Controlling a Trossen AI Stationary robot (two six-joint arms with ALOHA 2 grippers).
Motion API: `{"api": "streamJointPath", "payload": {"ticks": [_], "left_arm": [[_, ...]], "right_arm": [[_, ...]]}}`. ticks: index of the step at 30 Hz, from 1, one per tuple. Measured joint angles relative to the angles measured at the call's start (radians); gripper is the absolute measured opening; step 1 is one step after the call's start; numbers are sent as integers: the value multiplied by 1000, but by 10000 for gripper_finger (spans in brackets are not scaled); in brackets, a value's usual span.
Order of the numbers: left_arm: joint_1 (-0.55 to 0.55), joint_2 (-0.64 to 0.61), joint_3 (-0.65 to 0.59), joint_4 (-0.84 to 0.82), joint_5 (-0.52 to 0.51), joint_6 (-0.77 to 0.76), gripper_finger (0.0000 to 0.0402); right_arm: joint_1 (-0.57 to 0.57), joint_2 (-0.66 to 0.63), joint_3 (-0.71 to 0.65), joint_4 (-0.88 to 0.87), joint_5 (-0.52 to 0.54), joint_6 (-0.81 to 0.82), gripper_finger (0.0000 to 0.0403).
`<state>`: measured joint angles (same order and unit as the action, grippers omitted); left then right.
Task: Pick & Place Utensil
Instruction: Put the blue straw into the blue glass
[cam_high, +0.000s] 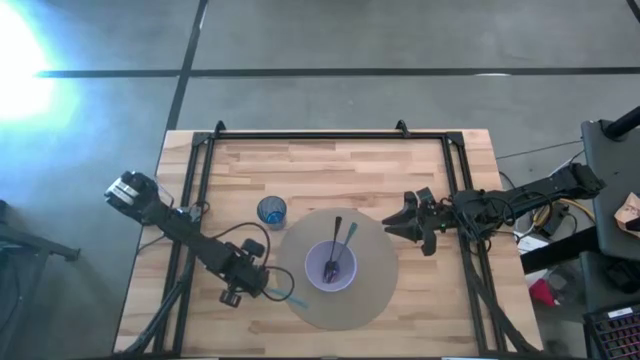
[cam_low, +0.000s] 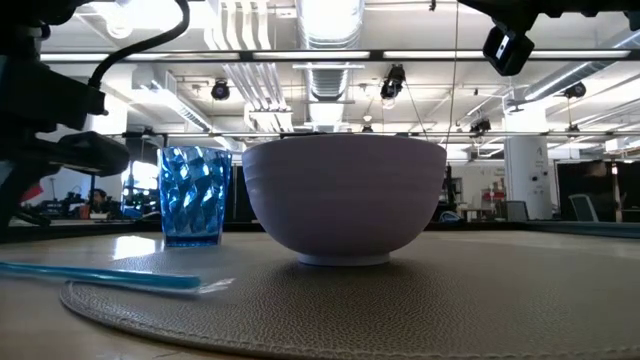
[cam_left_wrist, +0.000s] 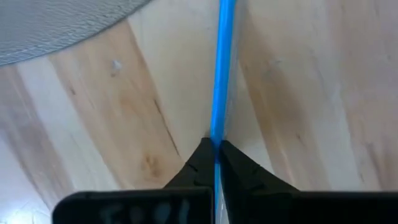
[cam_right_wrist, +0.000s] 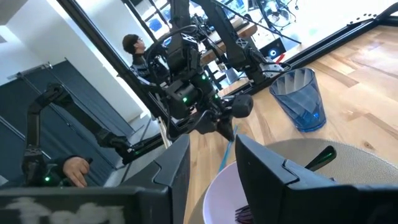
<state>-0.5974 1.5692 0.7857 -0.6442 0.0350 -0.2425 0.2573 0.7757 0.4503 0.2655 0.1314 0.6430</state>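
1. Nearest the front edge of the tabletop we see the left gripper, its fingers clamped on a blue utensil that runs straight out between them.
2. The blue utensil lies low on the wood just beside the round grey placemat; in the low view its far end reaches onto the mat's edge.
3. On the middle of the placemat sits a pale lilac bowl.
4. One dark and one teal utensil lean in the bowl, their handles pointing toward the far side of the tabletop.
5. A blue faceted cup stands upright on the wood, just beside the placemat's far left edge.
6. The right gripper hovers at the placemat's right edge, above the surface; its fingers stand apart and hold nothing.
7. Beyond the tabletop, in the right wrist view, we see a person seated in the room.
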Motion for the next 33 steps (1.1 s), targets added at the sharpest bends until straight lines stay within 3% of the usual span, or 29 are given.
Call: {"api": "streamJointPath", "payload": {"ticks": [13, 24, 33], "left_arm": [[-8, -5, 88, -121, 60, 5, 1], [-10, -54, 187, -344, 30, -46, 0], [-10, -85, 345, -619, -75, -55, 0]], "right_arm": [[0, 0, 0, 0, 0, 0, 123], [0, 0, 0, 0, 0, -5, 123], [0, 0, 0, 0, 0, -12, 123]]}}
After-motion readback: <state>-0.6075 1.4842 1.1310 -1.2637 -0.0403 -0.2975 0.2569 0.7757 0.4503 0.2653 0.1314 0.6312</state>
